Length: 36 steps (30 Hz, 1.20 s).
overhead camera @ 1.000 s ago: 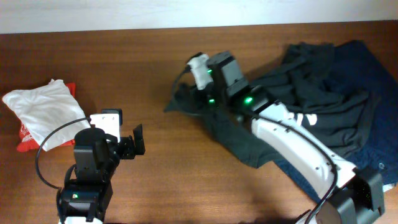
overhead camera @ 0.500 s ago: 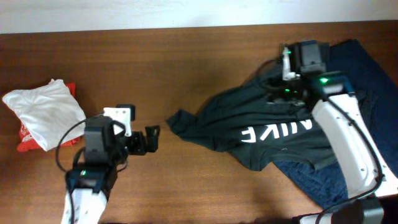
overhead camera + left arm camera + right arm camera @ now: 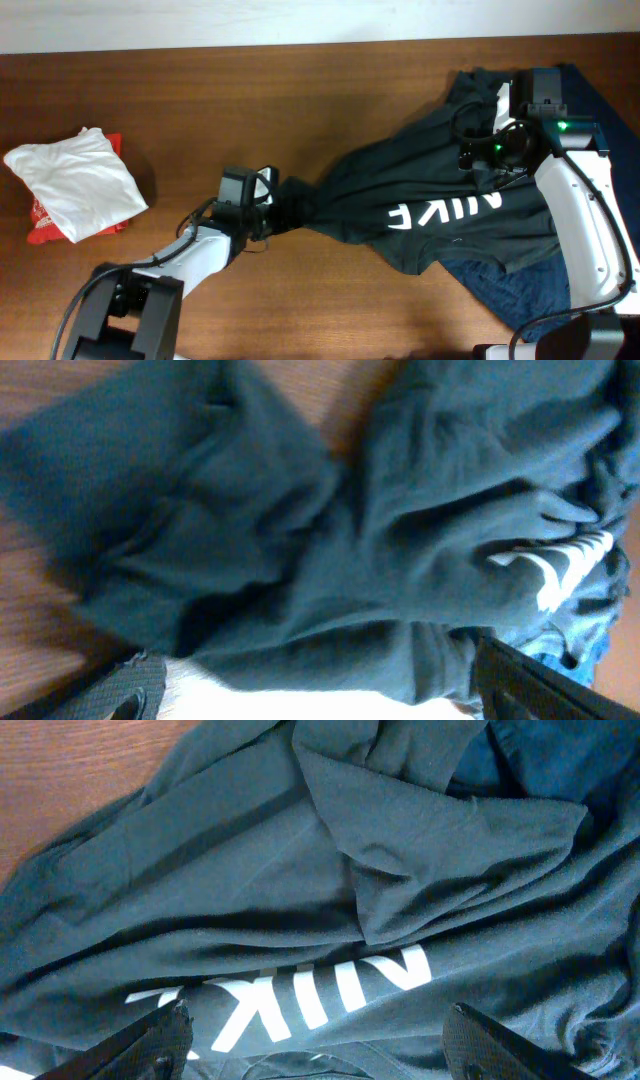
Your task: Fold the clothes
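Note:
A dark T-shirt with white lettering lies stretched across the table's right half. Its left tip reaches the middle. My left gripper is at that left tip. In the left wrist view the shirt's bunched cloth sits between the wide-apart fingers, and the left gripper is open. My right gripper hovers over the shirt's upper right part. In the right wrist view the right gripper stands open above the lettering, holding nothing.
A blue garment lies under the shirt at the right edge and shows again near the front. At the far left a folded white garment rests on a red item. Bare wood lies between them.
The right gripper opened, released the shirt and swung to the right. The shirt now lies spread with its lettering up. The left arm reached right to the shirt's left tip.

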Motion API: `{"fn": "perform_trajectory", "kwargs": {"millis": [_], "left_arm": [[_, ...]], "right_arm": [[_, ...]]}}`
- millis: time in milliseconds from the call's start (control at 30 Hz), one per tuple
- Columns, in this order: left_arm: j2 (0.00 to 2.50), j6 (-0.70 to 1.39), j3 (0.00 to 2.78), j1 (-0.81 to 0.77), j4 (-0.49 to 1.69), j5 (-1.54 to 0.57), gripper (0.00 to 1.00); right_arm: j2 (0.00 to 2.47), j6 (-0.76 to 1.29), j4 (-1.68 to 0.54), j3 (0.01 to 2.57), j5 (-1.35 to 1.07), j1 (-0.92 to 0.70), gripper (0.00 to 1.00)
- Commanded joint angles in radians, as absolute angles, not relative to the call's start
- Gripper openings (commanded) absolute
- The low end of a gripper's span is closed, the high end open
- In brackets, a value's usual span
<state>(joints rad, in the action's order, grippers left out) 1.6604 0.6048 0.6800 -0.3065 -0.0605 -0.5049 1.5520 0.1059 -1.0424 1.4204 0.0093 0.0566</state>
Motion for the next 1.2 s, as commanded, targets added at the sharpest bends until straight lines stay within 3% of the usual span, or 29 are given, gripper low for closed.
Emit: {"fn": "perform_trajectory", "kwargs": {"millis": [0,33,67,133,167,333,500,600,633,667,700,833,933,1167], "left_arm": [[1.739,0.658,0.680,-0.365,-0.108,-0.463,0.81],[1.758,0.696,0.680,-0.384,-0.145,-0.446,0.75],[1.766,0.696,0.680,-0.397,-0.187,-0.422,0.58],[1.765,0.696,0.680,-0.398,-0.237,-0.383,0.09],[1.765,0.695,0.680,-0.398,-0.256,-0.368,0.00],[1.686,0.605,0.699,-0.305,-0.321,-0.389,0.01],[1.421,0.405,0.844,0.025,-0.147,-0.266,0.01],[1.451,0.402,0.970,0.186,-0.048,-0.239,0.01],[1.465,0.402,0.974,0.193,-0.022,-0.239,0.23],[1.477,0.399,0.974,0.194,-0.001,-0.239,0.54],[1.506,0.387,0.974,0.192,0.053,-0.242,0.99],[1.562,0.388,0.974,0.171,0.385,-0.409,0.99],[1.569,0.387,0.960,0.097,0.658,-0.422,0.99],[1.651,0.508,0.867,-0.038,0.621,-0.196,0.99]], "right_arm": [[1.539,0.114,-1.050,1.425,0.003,0.060,0.84],[1.539,0.113,-1.052,1.425,0.004,0.060,0.84],[1.539,0.113,-1.052,1.425,0.004,0.060,0.84],[1.539,0.113,-1.052,1.425,0.004,0.060,0.84],[1.539,0.113,-1.052,1.425,0.004,0.060,0.84],[1.540,0.113,-1.052,1.425,0.016,0.062,0.84],[1.540,0.113,-1.052,1.425,0.010,0.110,0.84],[1.540,0.113,-1.052,1.425,0.007,0.113,0.84],[1.540,0.113,-1.052,1.425,0.007,0.113,0.84],[1.540,0.113,-1.052,1.425,0.007,0.113,0.84],[1.540,0.113,-1.052,1.425,0.007,0.113,0.85],[1.542,0.113,-1.052,1.425,0.007,0.113,0.86],[1.549,0.113,-1.052,1.425,0.007,0.113,0.86],[1.550,0.113,-1.053,1.425,0.007,0.113,0.86]]}}
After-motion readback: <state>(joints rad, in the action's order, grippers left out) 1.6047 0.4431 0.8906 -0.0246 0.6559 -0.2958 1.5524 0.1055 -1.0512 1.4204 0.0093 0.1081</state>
